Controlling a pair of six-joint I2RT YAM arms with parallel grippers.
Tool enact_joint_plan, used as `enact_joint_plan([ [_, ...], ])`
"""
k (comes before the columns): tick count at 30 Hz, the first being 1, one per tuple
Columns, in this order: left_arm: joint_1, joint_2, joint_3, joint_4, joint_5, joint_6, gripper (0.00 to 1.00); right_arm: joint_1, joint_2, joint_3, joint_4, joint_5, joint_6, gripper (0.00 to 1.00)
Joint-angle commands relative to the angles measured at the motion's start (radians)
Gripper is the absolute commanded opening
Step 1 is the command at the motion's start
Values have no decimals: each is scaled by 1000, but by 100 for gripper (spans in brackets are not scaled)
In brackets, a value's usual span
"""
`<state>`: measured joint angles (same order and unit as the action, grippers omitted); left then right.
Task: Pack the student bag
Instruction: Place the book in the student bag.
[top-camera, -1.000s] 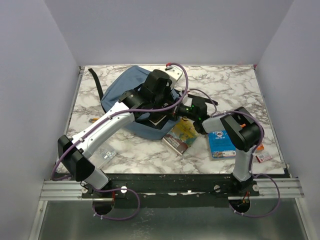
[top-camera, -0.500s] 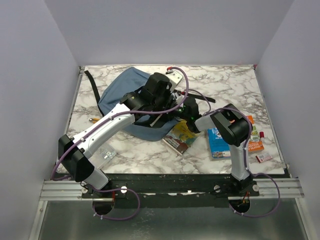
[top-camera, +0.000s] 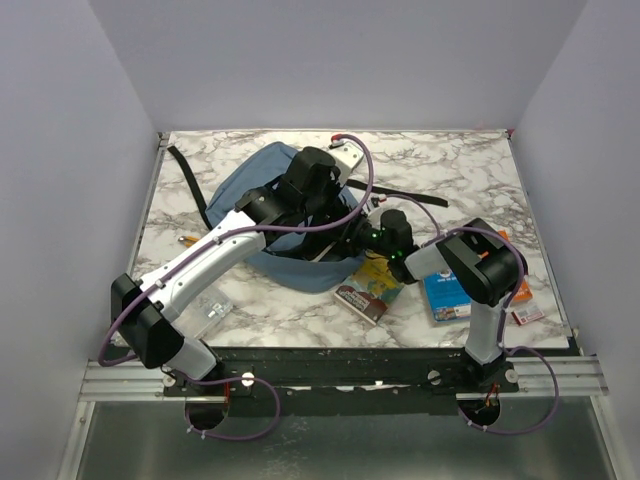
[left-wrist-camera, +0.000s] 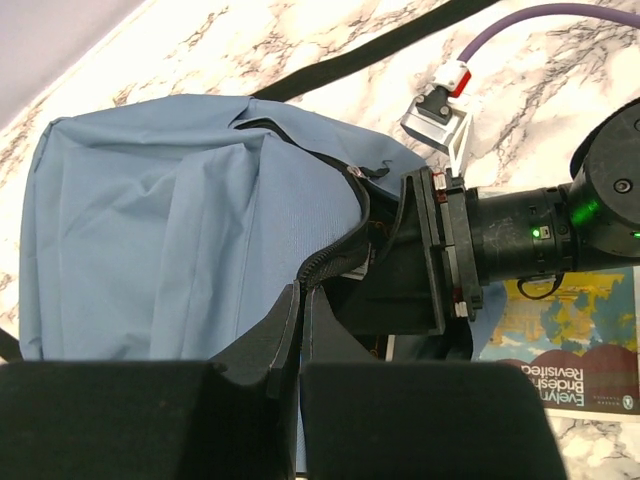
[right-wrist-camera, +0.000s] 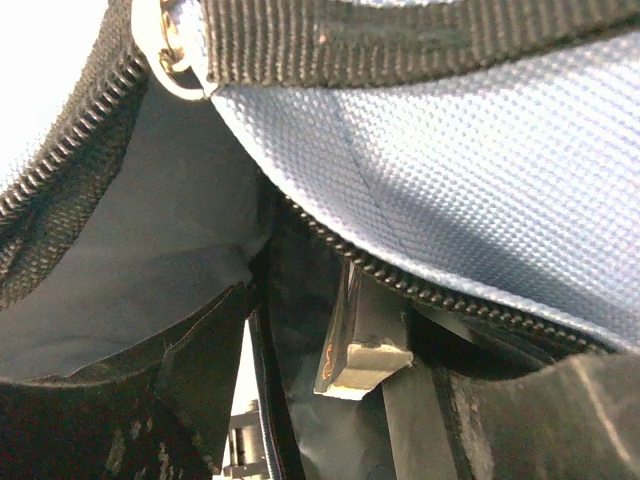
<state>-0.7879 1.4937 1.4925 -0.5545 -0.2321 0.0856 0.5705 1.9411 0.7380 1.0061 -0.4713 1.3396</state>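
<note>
The student bag (top-camera: 245, 190) is a dusty-blue backpack lying at the back middle of the marble table, its mouth facing right. My left gripper (left-wrist-camera: 302, 296) is shut on the black zip edge (left-wrist-camera: 335, 255) of the mouth and holds it up. My right gripper (right-wrist-camera: 370, 400) is pushed inside the mouth with its jaws open. The corner of a dark book (right-wrist-camera: 362, 345) stands in the gap, next to the right finger (right-wrist-camera: 560, 420) and clear of the left finger (right-wrist-camera: 200, 370). From above, the right gripper's fingers are hidden in the bag.
A yellow and maroon book (top-camera: 375, 285) lies just outside the bag's mouth, under the right arm. A blue book (top-camera: 446, 292) and small orange packets (top-camera: 518, 290) lie at the right. Black straps (top-camera: 400, 190) trail from the bag. A small card (top-camera: 210, 310) lies front right.
My right gripper has gone from nearly shut to open inside the bag's mouth. The bag is in about the same place, with the left gripper still on its zip edge.
</note>
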Motion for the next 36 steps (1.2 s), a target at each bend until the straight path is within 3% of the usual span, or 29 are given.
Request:
enact_joint_plan([
  [1,-10,-46,-23,61,62,-33,0,-2,-27,-30,18,52,12,56],
  [6,-13,-28,-31,62,75,-64,0,0,-143,-38,-210,111,-51,75],
  [10,-12,-13,-26,61,99,-81,0,-1,-196,-95,-255,147,-30,76],
  [13,-14,-12,-26,61,127,-111,0,1,-207,-119,-241,159,-8,65],
  [15,-16,-7,-26,61,131,-113,0,2,-218,-129,-243,176,-4,49],
  [17,-21,0,-26,61,131,-113,0,1,-224,-125,-255,196,-18,46],
  [18,-25,3,-25,60,131,-115,0,1,-221,-114,-269,198,-29,40],
  [21,-35,1,-22,58,134,-116,0,7,-198,-108,-210,172,-17,2],
  [30,-58,-51,-23,60,113,-90,0,62,-139,-115,161,145,89,0],
  [36,-53,-75,-31,65,70,-27,0,92,7,-18,350,208,91,0],
])
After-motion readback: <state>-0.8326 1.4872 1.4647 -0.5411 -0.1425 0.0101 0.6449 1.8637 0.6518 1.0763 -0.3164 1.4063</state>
